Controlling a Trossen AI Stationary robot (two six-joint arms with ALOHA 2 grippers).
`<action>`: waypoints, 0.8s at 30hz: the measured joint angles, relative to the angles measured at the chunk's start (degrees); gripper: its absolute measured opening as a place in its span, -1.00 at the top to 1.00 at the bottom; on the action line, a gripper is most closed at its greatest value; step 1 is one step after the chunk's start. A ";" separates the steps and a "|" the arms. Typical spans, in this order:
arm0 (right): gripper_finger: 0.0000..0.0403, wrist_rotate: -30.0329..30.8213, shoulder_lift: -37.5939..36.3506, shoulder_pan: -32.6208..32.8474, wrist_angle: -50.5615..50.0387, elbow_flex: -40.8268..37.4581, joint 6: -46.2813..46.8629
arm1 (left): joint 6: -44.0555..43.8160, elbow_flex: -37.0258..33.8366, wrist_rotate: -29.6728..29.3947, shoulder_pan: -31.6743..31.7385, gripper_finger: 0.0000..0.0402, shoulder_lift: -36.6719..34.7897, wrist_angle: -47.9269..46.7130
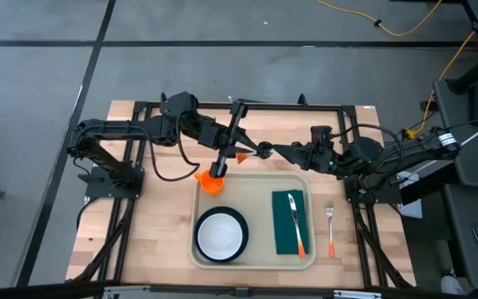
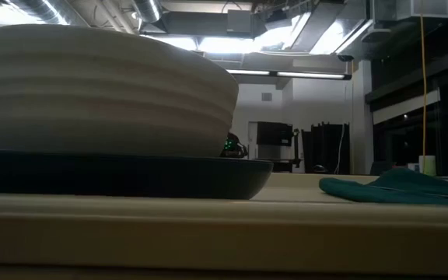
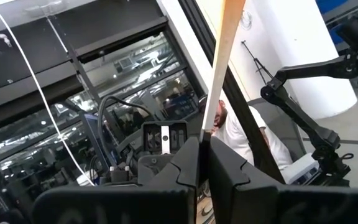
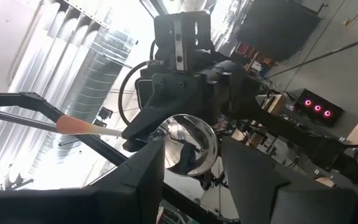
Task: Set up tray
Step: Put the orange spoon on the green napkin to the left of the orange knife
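Above the tray (image 1: 254, 178), the left gripper (image 1: 241, 154) pinched a spoon (image 4: 188, 144) handle, the right gripper (image 1: 265, 150) was still open around its bowl — letting go now might drop it.

You see two dark arms, both matte black, built from slim tube links with thicker blocky joints. The left arm (image 1: 139, 131) stands on a black base, left of the tray (image 1: 254, 259), and a black cable loops loose under its forearm. The right arm (image 1: 388, 154) carries a silver band near its shoulder, on the side far from the tray. In the left wrist view the left gripper (image 3: 202, 163) has two flat black angular fingers. In the right wrist view the right gripper (image 4: 191, 163) has the same black wedge fingers, and the other gripper's housing bears a white label.
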 joint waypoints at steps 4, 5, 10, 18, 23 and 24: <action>0.19 -1.41 0.93 0.00 0.27 0.00 1.26 | -0.96 0.00 1.11 -0.09 0.98 0.73 1.06; 0.19 -1.48 1.33 0.00 0.32 0.00 1.63 | -1.38 0.00 1.49 -0.09 0.98 1.09 1.76; 0.19 -2.43 3.55 0.00 2.20 0.00 2.80 | -2.92 0.01 2.86 -0.07 0.98 2.66 3.92; 0.19 -3.02 4.61 0.02 5.47 0.00 1.54 | -4.14 0.00 2.98 -0.02 0.97 2.78 4.30; 0.19 -4.00 4.61 0.02 5.86 0.00 1.42 | -5.70 0.00 3.35 0.00 0.98 2.78 4.15; 0.19 -4.04 4.61 0.02 5.79 0.00 1.38 | -5.89 0.00 3.83 0.00 0.98 2.78 3.97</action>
